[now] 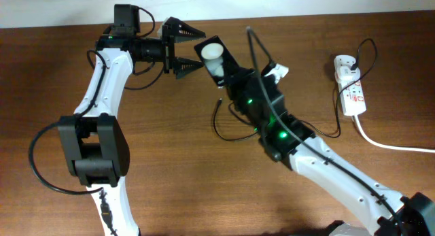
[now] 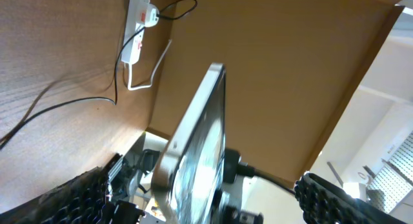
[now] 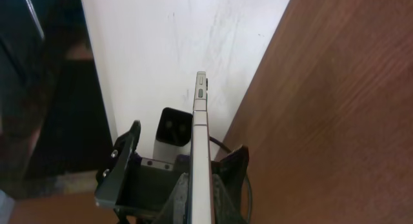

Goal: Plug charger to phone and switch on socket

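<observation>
The phone (image 1: 226, 59) is lifted off the table, with my right gripper (image 1: 233, 79) shut on its lower part. Seen edge-on in the right wrist view, the phone (image 3: 201, 121) has grey pads (image 3: 222, 199) pressed on both faces. My left gripper (image 1: 198, 49) is open, its jaws standing either side of the phone's far end without touching. In the left wrist view the phone (image 2: 200, 127) stands between the spread fingers (image 2: 329, 198). The charger (image 1: 228, 136) lies loose on the table, its tip (image 1: 221, 98) below the phone. At the right lies the socket (image 1: 350, 86), also the socket (image 2: 137, 24).
A thick white cord (image 1: 391, 144) runs from the socket off the right edge. The charger's thin cable loops by the socket (image 1: 367, 49) and crosses the wooden table (image 1: 170, 168). A white wall (image 3: 181, 50) runs along the table's far edge.
</observation>
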Available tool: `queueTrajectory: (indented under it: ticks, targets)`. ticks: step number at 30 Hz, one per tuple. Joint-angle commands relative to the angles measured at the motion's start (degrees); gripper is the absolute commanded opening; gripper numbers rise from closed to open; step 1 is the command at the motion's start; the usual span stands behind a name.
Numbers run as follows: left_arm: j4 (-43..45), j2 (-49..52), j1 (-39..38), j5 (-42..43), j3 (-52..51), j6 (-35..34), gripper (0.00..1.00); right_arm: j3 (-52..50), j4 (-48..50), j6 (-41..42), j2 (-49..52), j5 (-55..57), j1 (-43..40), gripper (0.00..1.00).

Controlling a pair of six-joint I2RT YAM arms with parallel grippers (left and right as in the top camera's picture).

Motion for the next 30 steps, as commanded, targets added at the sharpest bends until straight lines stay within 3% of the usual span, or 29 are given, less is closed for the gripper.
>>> queueTrajectory:
  ticks: [1,6,13,18,23,30]
  targets:
    - [0.1,0.5,0.0,2.1,-0.1,-0.2,0.95,1.4,0.6,5.9,-0.1,13.1,4.2,0.04]
    - [0.1,0.5,-0.3,1.2,-0.1,-0.1,0.93,1.4,0.5,11.0,1.4,24.8,8.4,0.04]
    - [0.0,0.5,-1.7,-0.5,-0.1,-0.1,0.86,1.4,10.1,11.8,8.4,24.9,8.8,0.04]
    - [0.0,0.5,-1.9,-2.3,-0.1,-0.2,0.7,1.5,11.2,11.8,9.2,24.7,8.8,0.04]
    - [0.0,0.5,-2.6,-2.9,-0.1,-0.1,0.49,1.5,11.5,11.8,9.2,24.7,8.8,0.04]
    - [0.0,0.5,-3.7,-4.7,-0.1,-0.2,0.38,1.7,11.4,11.8,9.2,23.7,8.8,0.04]
